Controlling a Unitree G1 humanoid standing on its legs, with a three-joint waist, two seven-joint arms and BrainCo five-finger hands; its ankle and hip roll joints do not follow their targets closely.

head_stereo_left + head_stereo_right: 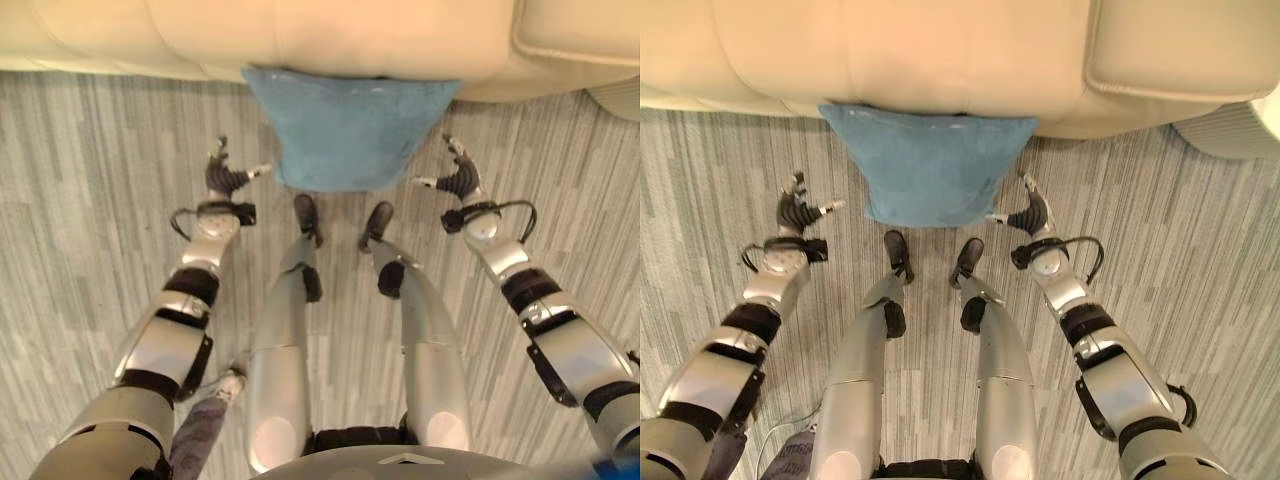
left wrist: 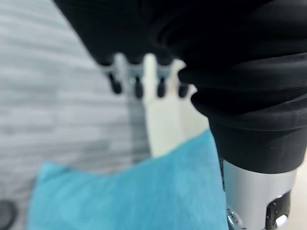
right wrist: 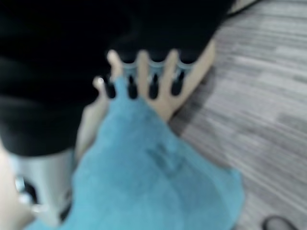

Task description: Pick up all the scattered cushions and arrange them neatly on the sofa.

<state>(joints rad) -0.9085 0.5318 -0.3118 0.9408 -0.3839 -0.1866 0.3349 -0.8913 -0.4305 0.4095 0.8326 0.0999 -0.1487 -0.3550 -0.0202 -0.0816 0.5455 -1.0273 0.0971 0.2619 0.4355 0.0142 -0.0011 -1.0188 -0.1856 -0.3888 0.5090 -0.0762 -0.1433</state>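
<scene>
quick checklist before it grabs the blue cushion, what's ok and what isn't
1. Blue cushion in front of the robot, leaning on the sofa front: ok.
2. Left hand beside the cushion's left edge, apart from it: ok.
3. Right hand beside its right edge, apart: ok.
4. Both hands open, holding nothing: ok.
5. Hands level on either side: ok.
6. Free room on the sofa seat: cannot tell.

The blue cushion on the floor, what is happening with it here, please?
The robot stands at the cream sofa with a blue cushion on the floor, leaning against the sofa's front. The left hand and the right hand hang open on either side of the cushion, near its edges but not gripping it. The cushion is not yet picked up.
</scene>
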